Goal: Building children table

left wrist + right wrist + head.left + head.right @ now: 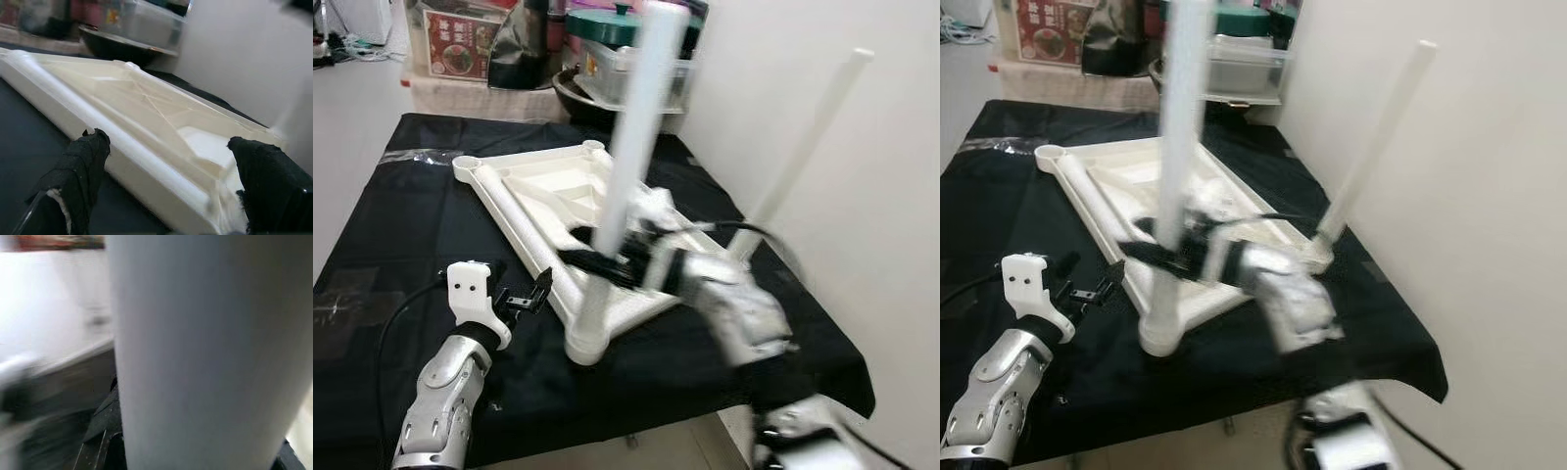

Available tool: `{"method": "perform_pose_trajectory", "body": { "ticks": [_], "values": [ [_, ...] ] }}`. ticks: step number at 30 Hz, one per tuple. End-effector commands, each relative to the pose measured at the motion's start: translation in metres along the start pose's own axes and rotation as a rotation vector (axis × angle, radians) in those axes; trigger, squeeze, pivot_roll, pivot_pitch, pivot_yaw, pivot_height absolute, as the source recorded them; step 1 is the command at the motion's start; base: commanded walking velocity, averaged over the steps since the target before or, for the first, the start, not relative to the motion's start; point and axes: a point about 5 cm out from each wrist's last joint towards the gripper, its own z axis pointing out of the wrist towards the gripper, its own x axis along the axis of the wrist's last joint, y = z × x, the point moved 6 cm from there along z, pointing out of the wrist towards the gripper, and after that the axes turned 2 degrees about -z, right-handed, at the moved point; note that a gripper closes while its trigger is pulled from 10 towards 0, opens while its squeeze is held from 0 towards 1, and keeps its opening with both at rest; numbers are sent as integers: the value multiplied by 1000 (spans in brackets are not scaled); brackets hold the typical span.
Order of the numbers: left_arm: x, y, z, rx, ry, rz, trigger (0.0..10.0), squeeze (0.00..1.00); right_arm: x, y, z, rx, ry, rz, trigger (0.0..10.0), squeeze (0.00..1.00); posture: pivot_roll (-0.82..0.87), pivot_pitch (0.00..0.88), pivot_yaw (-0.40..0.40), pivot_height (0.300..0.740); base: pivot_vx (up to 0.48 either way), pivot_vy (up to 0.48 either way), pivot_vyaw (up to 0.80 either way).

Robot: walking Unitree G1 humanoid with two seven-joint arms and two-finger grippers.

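Cream plastic children's tabletop lies upside down on your black-covered worktop. Your right gripper is clenched around a white tubular leg standing in the tabletop's near corner socket. Your left gripper hovers released just beside that corner.

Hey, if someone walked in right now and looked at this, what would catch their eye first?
Most striking is the white table leg standing tall from the near corner socket of the upturned white tabletop on the black cloth, with the right gripper clamped around it low down. A second leg rises slanted from the corner by the wall. The left gripper hovers open beside the tabletop's near edge.
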Motion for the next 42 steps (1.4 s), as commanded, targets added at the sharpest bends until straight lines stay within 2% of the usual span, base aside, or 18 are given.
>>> {"method": "perform_pose_trajectory", "body": {
  "ticks": [1,3,7,8,9,10,11,12,17,18,24,30,31,32,38,39,40,42],
  "values": [
    [0,0,-1,0,6,-13,10000,0,-46,54,-23,-316,-205,1,0,0,174,0,-226,740,0,0,0],
    [1,1,-1,-3,8,-16,10000,0,-59,91,-53,-645,-243,42,0,0,159,0,-218,740,0,0,0],
    [1,2,0,-7,9,-17,10000,0,-63,90,-70,-748,-244,74,0,0,159,0,-209,740,0,0,0],
    [1,2,0,-8,8,-16,10000,0,-60,82,-69,-731,-225,82,5961,0,151,0,-200,740,0,0,0],
    [1,2,0,-8,8,-16,10000,0,-58,77,-67,-717,-211,87,5961,0,151,0,-200,740,0,0,0],
    [1,2,0,-10,7,-16,10000,0,-51,66,-60,-666,-173,99,10000,0,144,0,-195,740,0,0,0],
    [1,2,0,-11,7,-16,10000,0,-46,59,-55,-643,-148,108,10000,0,144,0,-195,740,0,0,0],
    [1,2,0,-12,6,-17,10000,0,-32,49,-48,-589,-77,123,10000,1000,138,0,-191,740,0,0,0],
    [2,2,0,-13,7,-19,10000,0,4,27,-34,-346,58,121,10000,1000,143,0,-195,740,0,0,0],
    [2,2,0,-12,7,-20,10000,0,20,13,-34,-177,105,120,10000,0,142,0,-196,740,0,0,0],
    [1,2,2,-13,9,-25,10000,0,46,-33,-55,344,178,-74,10000,0,150,0,-208,740,0,0,0],
    [1,2,3,-11,12,-27,10000,0,30,-60,-57,583,126,-130,10000,0,167,0,-222,740,0,0,0],
    [0,2,3,-9,12,-27,10000,0,18,-68,-53,621,91,-133,1176,0,177,0,-230,740,0,0,0],
    [0,2,3,-9,12,-27,10000,0,18,-68,-53,621,91,-133,1176,0,177,0,-230,740,0,0,0],
    [0,1,2,-5,15,-29,10000,0,-10,-11,-2,102,-74,-42,0,0,173,0,-228,740,0,0,0],
    [0,1,1,-7,15,-32,10000,0,-28,51,-11,-338,-160,14,0,0,168,0,-223,740,0,0,0],
    [0,1,1,-7,15,-32,10000,0,-28,51,-11,-338,-160,14,0,0,168,0,-223,740,0,0,0],
    [0,1,0,-12,15,-36,10000,0,-48,99,-58,-736,-207,58,0,0,158,0,-216,740,0,0,0]
  ]
}}
